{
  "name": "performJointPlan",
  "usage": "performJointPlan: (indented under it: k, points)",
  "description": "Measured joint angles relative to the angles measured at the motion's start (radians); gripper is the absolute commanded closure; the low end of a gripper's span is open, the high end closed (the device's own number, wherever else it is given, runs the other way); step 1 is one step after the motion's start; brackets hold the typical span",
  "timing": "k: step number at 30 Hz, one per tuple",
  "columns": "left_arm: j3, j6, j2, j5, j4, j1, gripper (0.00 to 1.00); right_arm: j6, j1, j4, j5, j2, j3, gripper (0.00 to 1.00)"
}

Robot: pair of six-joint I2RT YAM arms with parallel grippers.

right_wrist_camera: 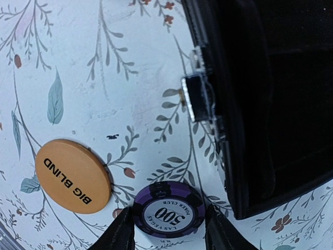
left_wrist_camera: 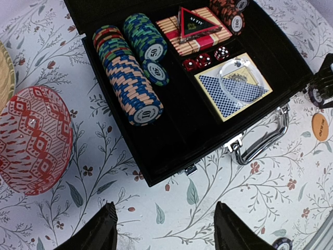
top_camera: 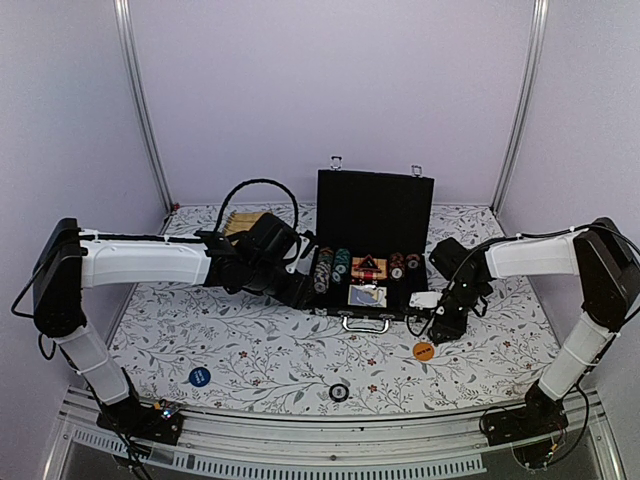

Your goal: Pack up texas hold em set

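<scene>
The black briefcase (top_camera: pixel 375 212) stands open at the table's middle, its tray (left_wrist_camera: pixel 171 140) holding rows of poker chips (left_wrist_camera: pixel 130 78), a red triangle (left_wrist_camera: pixel 195 23), red dice (left_wrist_camera: pixel 205 58) and a card deck (left_wrist_camera: pixel 234 88). My right gripper (right_wrist_camera: pixel 169 217) is down at the table by the case's right front corner, closing on a purple 500 chip (right_wrist_camera: pixel 169 208) that lies flat. An orange BIG BLIND disc (right_wrist_camera: pixel 73 174) lies just beside the chip. My left gripper (left_wrist_camera: pixel 164 229) hovers open over bare cloth in front of the case's left corner.
A red-and-white patterned bowl (left_wrist_camera: pixel 31 140) sits left of the case, close to my left wrist. A blue disc (top_camera: pixel 199 376) and a dark chip (top_camera: pixel 339 391) lie near the front edge. The case's silver handle (left_wrist_camera: pixel 260 138) and latch (right_wrist_camera: pixel 195 96) stick out forward.
</scene>
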Motion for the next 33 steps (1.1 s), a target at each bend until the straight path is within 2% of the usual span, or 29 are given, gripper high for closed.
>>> performJointPlan:
  k: [4,11,15,19,23,33]
  points:
    - [0.0,0.0,0.0,0.0,0.001,0.0,0.36,0.007,0.004,0.006,0.002,-0.002,-0.001,0.65]
    - [-0.001,0.0,0.0,0.0,0.001,0.0,0.36,0.006,0.011,-0.074,-0.018,-0.023,0.013,0.66]
    - [-0.001,0.0,0.0,0.0,0.004,0.0,0.36,-0.004,0.013,-0.175,-0.046,-0.062,0.097,0.66]
    - [-0.001,0.0,0.0,0.004,0.012,0.0,0.36,-0.018,0.012,-0.197,-0.047,-0.092,0.209,0.66]
    - [-0.001,0.0,0.001,0.005,0.016,0.0,0.36,-0.024,0.005,-0.129,0.014,-0.071,0.254,0.66]
    - [-0.001,0.0,0.0,0.007,0.018,0.0,0.36,-0.031,-0.016,0.149,0.21,0.153,0.308,0.65]
